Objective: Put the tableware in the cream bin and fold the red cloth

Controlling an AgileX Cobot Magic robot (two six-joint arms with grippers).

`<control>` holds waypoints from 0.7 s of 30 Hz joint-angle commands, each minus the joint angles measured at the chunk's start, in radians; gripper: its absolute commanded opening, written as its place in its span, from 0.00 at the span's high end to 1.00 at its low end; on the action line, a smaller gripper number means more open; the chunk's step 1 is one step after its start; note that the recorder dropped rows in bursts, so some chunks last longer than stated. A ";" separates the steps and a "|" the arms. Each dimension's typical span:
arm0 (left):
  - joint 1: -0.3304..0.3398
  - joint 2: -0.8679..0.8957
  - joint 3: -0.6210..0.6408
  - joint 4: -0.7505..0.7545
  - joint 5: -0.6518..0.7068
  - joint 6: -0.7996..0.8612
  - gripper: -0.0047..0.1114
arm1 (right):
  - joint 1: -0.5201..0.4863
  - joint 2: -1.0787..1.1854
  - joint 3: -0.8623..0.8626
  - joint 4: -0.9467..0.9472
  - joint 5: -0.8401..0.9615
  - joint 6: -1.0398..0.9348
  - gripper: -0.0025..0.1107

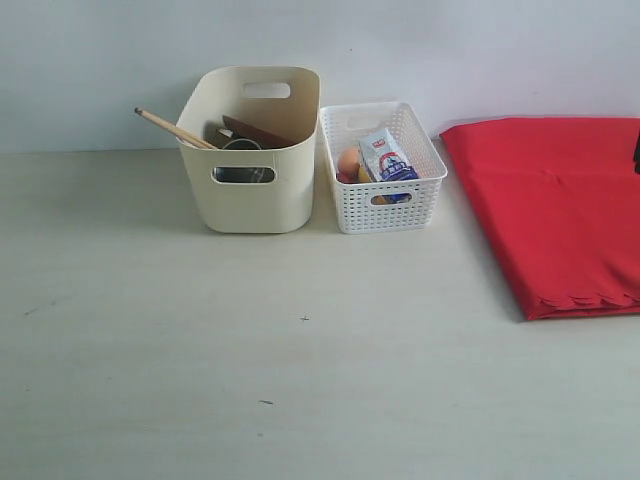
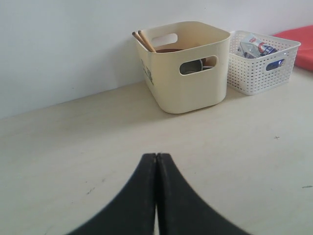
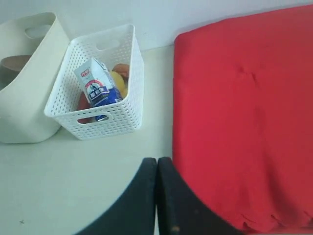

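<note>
The cream bin stands at the back of the table. Two wooden chopsticks stick out over its left rim, a brown plate leans inside, and a steel cup shows through the handle cut-out. The rest of the tableware is hidden. The red cloth lies folded flat at the right, its scalloped edge towards the front. My left gripper is shut on nothing, over bare table well short of the cream bin. My right gripper is shut and empty, held high above the table.
A white lattice basket stands right of the bin, holding a small carton and food such as an egg. The pale table meets a white wall right behind both containers. A dark sliver at the exterior view's right edge overlaps the cloth.
</note>
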 commanded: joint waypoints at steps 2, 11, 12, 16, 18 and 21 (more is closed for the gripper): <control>0.002 -0.007 0.003 -0.001 -0.004 -0.007 0.96 | 0.002 -0.008 -0.006 0.031 -0.015 -0.102 0.98; 0.002 -0.007 0.003 -0.001 -0.004 -0.007 0.96 | 0.002 -0.055 -0.045 -0.087 -0.062 -0.136 0.98; 0.002 -0.007 0.003 -0.001 -0.004 -0.007 0.96 | 0.002 -0.065 -0.054 -0.126 -0.062 -0.129 0.98; 0.002 -0.007 0.003 -0.001 -0.004 -0.007 0.96 | 0.002 -0.130 -0.115 -0.423 -0.037 0.086 0.98; 0.002 -0.007 0.003 0.001 -0.004 -0.007 0.96 | 0.002 -0.171 -0.135 -0.611 -0.003 0.240 0.98; 0.002 -0.007 0.003 0.005 0.001 -0.007 0.96 | 0.002 -0.250 -0.131 -0.814 0.034 0.490 0.98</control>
